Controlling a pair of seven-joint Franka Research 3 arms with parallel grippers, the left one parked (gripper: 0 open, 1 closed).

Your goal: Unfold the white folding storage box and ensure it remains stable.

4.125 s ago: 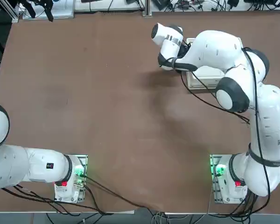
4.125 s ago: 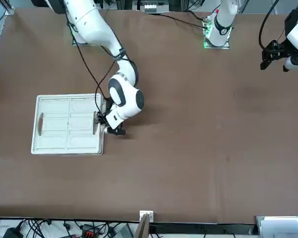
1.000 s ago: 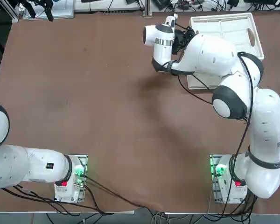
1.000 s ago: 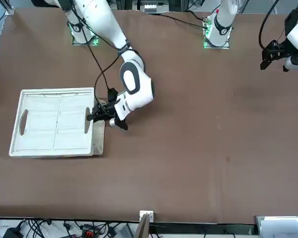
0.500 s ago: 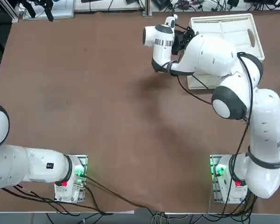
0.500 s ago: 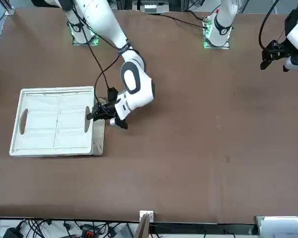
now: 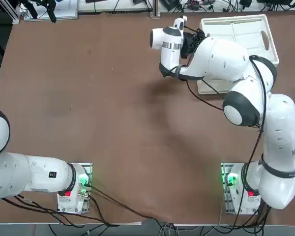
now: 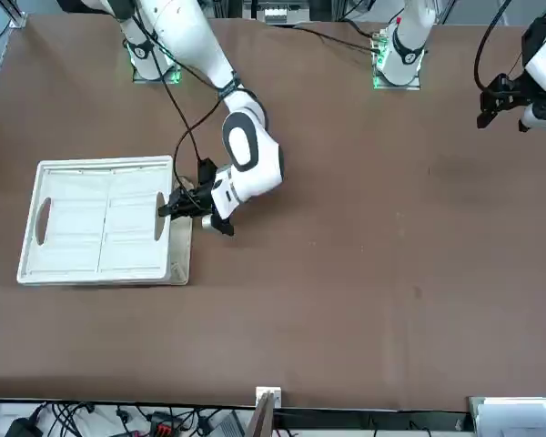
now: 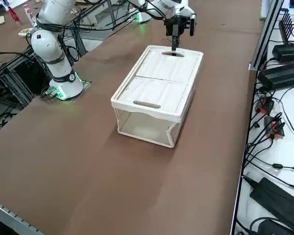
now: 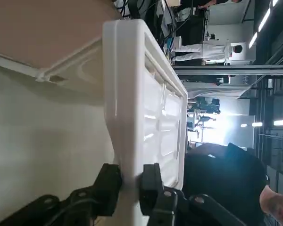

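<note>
The white plastic rectangular folding crate (image 9: 159,87) sits on the brown matte counter (image 9: 105,181), toward the far right as the robot faces it. It is well beyond a flat slab: its white rimmed upper frame (image 9: 149,113) stands above the lower frame (image 9: 144,139), with side walls rising between them. So the first and largest part of the unfolding looks done.

The black two-fingered right hand (image 10: 131,181) is clamped on the white rim (image 10: 125,113), one finger on either side of it, at the crate's edge nearest the robot's middle. That grip seems to be what steadies the raised frame now.

What appears to be left is the ends. Two flat white panels with oval handle holes, the near one (image 9: 146,105) and the far one (image 9: 173,54), lie level within the upper frame, and the short side facing the side camera looks open beneath. I judge these to be the end panels, which would need to swing down and seat before the crate can bear itself. Whether that end is truly open or closed by something see-through, I can't fairly say from this angle.

Nothing here proves the crate stable on its own. If the hand lets go before the ends are braced, the walls could fold back down.
</note>
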